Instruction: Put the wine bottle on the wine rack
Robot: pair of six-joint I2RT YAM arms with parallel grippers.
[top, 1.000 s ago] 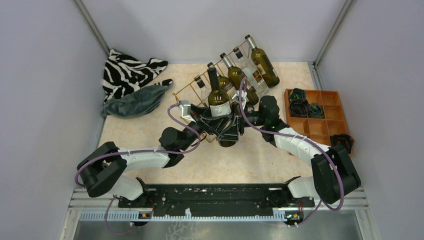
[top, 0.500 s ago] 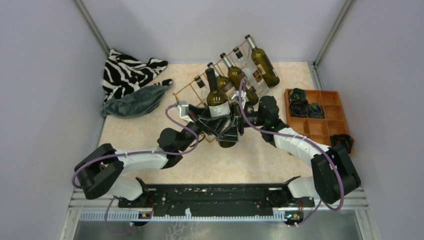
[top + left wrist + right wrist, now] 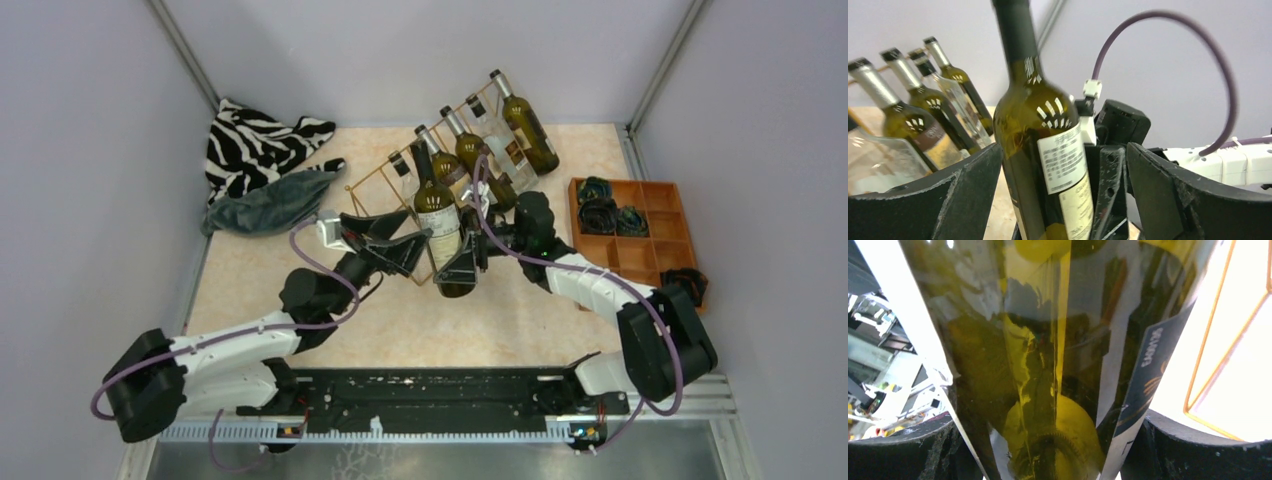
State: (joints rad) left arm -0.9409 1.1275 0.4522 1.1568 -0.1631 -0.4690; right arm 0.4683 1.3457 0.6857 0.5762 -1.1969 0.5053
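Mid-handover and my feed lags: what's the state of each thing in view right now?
bottle: upright, held low by the right gripper.
right gripper: shut on the bottle.
left gripper: open, gripping nothing.
rack: five bottles lying in it.
tray: black items in some cells.
cloths: crumpled in the far-left corner.

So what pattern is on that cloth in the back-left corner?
The cloth: black-and-white zebra stripes, top view.

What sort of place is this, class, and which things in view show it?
Most likely a robot test cell, not a home: plain grey walls box in a table, a left arm and right arm are bolted at its edge, and staged props include a wine rack and an orange tray.
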